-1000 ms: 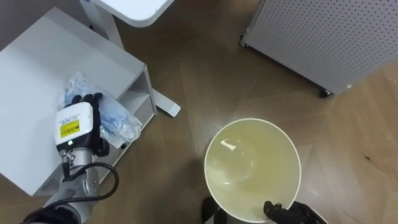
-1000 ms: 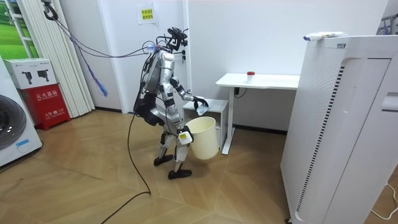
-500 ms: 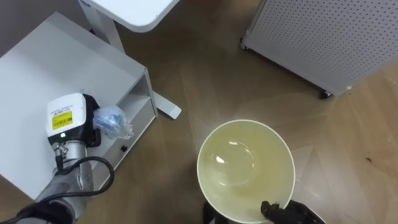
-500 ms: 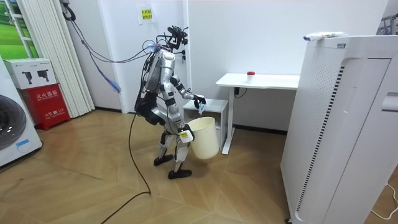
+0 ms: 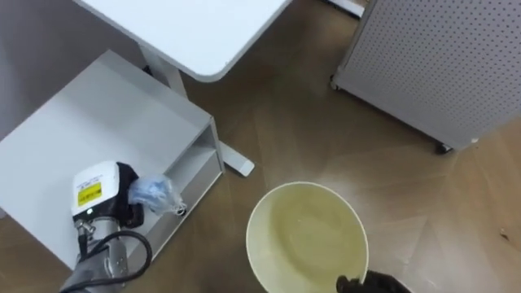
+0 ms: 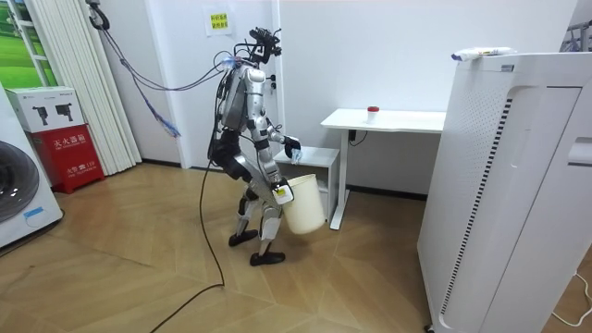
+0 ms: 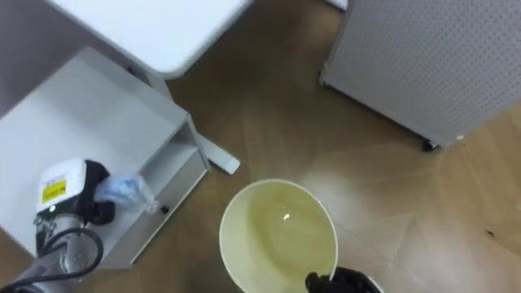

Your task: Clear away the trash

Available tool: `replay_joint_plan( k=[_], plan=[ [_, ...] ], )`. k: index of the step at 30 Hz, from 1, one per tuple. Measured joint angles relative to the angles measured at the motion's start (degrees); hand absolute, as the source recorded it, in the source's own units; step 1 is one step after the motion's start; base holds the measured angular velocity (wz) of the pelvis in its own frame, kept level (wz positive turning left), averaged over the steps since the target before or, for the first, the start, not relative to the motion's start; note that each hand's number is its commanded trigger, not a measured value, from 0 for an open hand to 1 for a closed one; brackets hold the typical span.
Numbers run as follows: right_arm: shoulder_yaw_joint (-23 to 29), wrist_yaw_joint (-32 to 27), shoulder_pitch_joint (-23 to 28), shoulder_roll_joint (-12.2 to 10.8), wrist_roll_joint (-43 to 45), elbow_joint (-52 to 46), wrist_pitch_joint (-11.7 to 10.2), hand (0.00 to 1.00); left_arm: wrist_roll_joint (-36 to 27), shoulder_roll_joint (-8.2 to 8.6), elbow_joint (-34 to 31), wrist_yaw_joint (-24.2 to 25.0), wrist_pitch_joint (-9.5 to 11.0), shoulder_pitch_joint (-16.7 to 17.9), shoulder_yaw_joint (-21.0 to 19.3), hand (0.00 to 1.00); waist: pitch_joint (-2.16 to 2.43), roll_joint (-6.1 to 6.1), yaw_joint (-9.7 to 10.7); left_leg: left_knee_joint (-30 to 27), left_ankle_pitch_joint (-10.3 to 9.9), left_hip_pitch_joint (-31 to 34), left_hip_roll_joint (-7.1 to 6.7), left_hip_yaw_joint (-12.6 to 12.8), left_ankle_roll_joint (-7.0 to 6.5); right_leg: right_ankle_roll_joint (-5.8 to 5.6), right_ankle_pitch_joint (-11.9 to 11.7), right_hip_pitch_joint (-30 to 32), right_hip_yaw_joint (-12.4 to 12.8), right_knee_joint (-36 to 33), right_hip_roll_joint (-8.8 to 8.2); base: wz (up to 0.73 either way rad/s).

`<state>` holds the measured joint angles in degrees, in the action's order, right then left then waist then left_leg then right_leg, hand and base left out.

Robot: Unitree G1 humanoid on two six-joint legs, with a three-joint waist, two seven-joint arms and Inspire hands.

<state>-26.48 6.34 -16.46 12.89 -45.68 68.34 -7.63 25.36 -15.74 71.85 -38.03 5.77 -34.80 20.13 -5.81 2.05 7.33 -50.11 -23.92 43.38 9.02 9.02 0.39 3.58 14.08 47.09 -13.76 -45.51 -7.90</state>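
The left hand [image 5: 128,195] is pinching crumpled bluish plastic garbage [image 5: 155,194] above the right edge of the white cabinet [image 5: 73,122]. The right hand [image 5: 370,284] is apparently gripping the near rim of the cream bin [image 5: 301,228].

torso: silver-grey, black joints | left robot hand [image 5: 124,195]: black, white box, yellow label | cable: black

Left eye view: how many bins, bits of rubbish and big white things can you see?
Bins: 1, the cream bin, with the right hand at its rim.
Rubbish: 1, the clear bag, in the left hand's fingers.
Big white things: 3, the low cabinet, the desk and the perforated panel.
Total: 5.
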Motion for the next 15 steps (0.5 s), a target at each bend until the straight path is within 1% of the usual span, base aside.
replay_joint_plan(
  k=[2,3,5,6,7,8,9,10,11,13,14,15],
  plan=[
    [0.08,0.02,-0.96,-1.78,1.57,2.48,-0.59,1.00,-0.14,1.29,-0.15,0.10,1.46,1.76,-1.32,1.00,0.01,0.01,-0.27,1.72,0.37,-2.18,-0.05,0.40,0.11,-0.18,-0.06,-2.10,-0.28,1.54,0.07,-0.02],
    [0.07,0.03,-1.06,-2.16,1.58,2.84,-0.60,1.00,-0.12,1.63,-0.36,0.14,1.86,2.19,-1.33,1.00,0.03,0.04,-0.43,2.08,0.46,-2.66,-0.04,0.41,0.15,-0.22,-0.09,-2.63,-0.35,1.95,0.14,0.04],
    [0.21,0.15,-0.88,-2.90,3.44,3.25,-1.11,1.00,0.05,3.11,-3.91,0.55,3.10,5.10,-1.35,1.00,0.04,0.05,-1.43,4.09,0.94,-4.35,-0.66,0.39,0.22,-0.57,-0.21,-4.16,-0.48,3.48,0.00,0.04],
    [0.20,0.26,-0.97,-3.07,3.44,3.48,-1.14,1.00,0.06,3.57,-4.92,0.71,3.42,5.93,-1.34,1.00,0.05,0.06,-1.58,4.68,1.16,-4.73,-0.84,0.46,0.16,-0.74,-0.32,-4.49,-0.45,3.89,-0.07,0.07],
    [0.20,0.79,-1.00,-3.34,3.44,3.80,-1.11,1.00,0.16,4.64,-6.22,1.08,3.65,7.41,-1.04,1.00,0.06,0.06,-1.96,5.48,1.41,-5.49,-1.07,0.68,0.02,-0.93,-0.44,-5.05,-0.42,4.28,-0.27,0.03],
    [0.13,1.20,-0.90,-3.55,3.60,3.83,-1.09,1.00,0.15,5.89,-6.93,1.50,3.74,8.48,-0.52,1.00,0.08,0.04,-2.79,5.74,1.43,-5.94,-1.28,0.73,0.03,-0.99,-0.47,-5.38,-0.32,4.45,-0.31,0.00],
    [0.13,1.32,-0.91,-3.70,3.88,3.93,-1.09,1.00,0.13,6.50,-7.16,1.85,3.73,8.96,-0.33,1.00,0.08,0.05,-3.01,5.90,1.44,-6.10,-1.39,0.75,0.02,-1.02,-0.48,-5.47,-0.30,4.46,-0.40,0.00],
    [0.13,1.39,-0.95,-3.94,5.08,3.89,-1.28,1.00,0.13,7.37,-7.94,2.85,3.75,10.08,0.40,1.00,0.12,0.04,-3.04,6.32,1.63,-6.25,-1.79,0.75,-0.12,-1.12,-0.50,-5.52,-0.34,4.35,-0.77,0.06],
    [0.13,1.65,-1.03,-3.98,5.60,3.82,-1.24,1.00,0.13,7.87,-8.26,3.40,3.80,10.57,0.64,1.00,0.15,0.08,-3.12,6.45,1.71,-6.25,-1.86,0.83,-0.19,-1.25,-0.57,-5.53,-0.32,4.27,-0.84,0.06],
    [0.16,1.98,-1.31,-4.31,6.92,3.93,-1.19,1.00,0.16,9.80,-8.73,5.06,3.88,12.19,2.27,1.00,0.25,0.04,-3.26,6.51,1.82,-6.40,-2.16,1.17,-0.35,-1.49,-0.72,-5.56,-0.15,4.18,-1.09,0.00],
    [0.10,1.96,-1.36,-4.37,7.56,3.94,-1.20,1.00,0.11,10.63,-9.32,5.80,3.89,12.88,3.89,1.00,0.36,-0.05,-3.20,6.95,2.00,-6.60,-2.65,1.16,-0.63,-1.66,-0.82,-5.59,-0.01,4.23,-1.22,0.04],
    [0.13,1.96,-1.36,-4.36,7.70,4.04,-1.19,1.00,0.13,11.00,-9.75,6.42,3.94,13.23,4.82,1.00,0.41,-0.06,-3.20,7.34,2.18,-6.79,-2.86,1.28,-0.83,-1.82,-0.92,-5.67,0.08,4.54,-1.42,0.08]
  ],
)
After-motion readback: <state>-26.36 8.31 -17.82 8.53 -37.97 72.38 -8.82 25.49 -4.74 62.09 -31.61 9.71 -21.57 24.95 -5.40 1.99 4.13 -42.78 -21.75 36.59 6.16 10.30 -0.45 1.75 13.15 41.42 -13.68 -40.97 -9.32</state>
